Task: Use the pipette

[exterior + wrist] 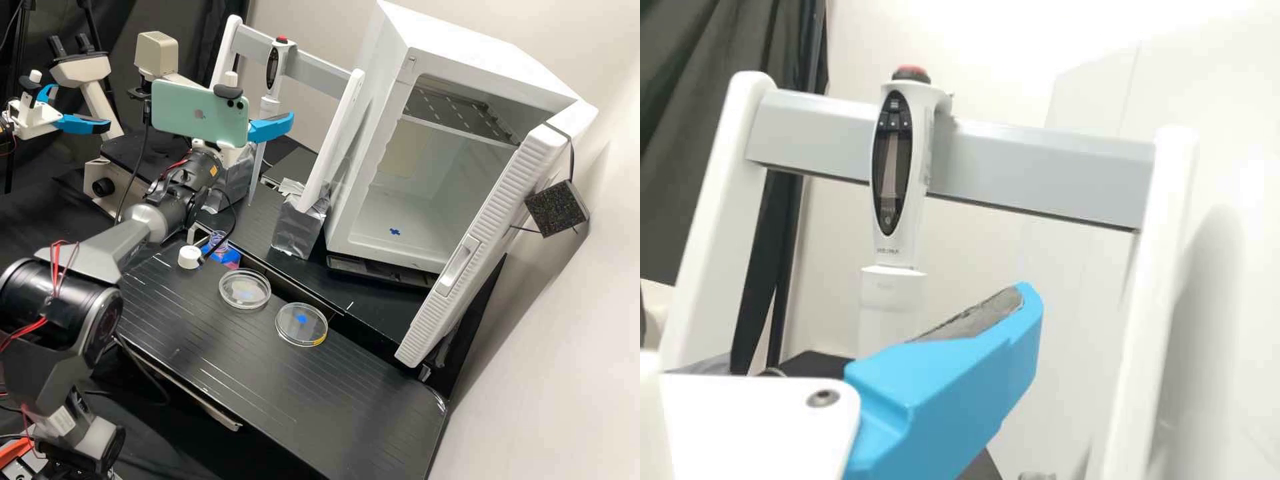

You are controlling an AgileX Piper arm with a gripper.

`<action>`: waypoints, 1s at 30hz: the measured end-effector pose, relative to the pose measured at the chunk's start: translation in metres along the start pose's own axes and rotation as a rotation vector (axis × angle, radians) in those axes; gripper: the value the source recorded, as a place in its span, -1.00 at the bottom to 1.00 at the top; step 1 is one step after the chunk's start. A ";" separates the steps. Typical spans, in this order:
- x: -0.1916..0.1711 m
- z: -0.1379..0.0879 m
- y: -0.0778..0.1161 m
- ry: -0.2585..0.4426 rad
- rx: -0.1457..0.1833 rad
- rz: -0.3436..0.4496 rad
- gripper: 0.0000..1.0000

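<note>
High view: dishes (301, 325), lying on the bench (267, 373); bottle (218, 240), uncapped; gripper (271, 127), released, beside pipette (269, 105); pipette hung near-upright on stand (317, 60). Status, judged: early; grasping, drawing and dispensing left.

Black bench (333, 393). Its front section holds a clear dish (245, 291), second dish (301, 331) and white cap (189, 256) near the far edge. Rack (320, 65) and incubator (480, 50) stand behind.

Across my frame I see a grey crossbar (1040, 174) between two white posts (715, 220); on it, the white pipette (898, 235) hangs nearly upright.
</note>
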 end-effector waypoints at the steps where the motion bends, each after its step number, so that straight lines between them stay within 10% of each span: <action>1: 0.004 -0.001 0.001 -0.003 0.000 -0.006 1.00; 10: 0.033 0.002 0.002 -0.040 -0.019 -0.055 1.00; 11: 0.037 0.001 0.002 -0.044 -0.019 -0.061 -1.00; 30: 0.058 0.023 0.008 -0.120 -0.005 -0.071 -1.00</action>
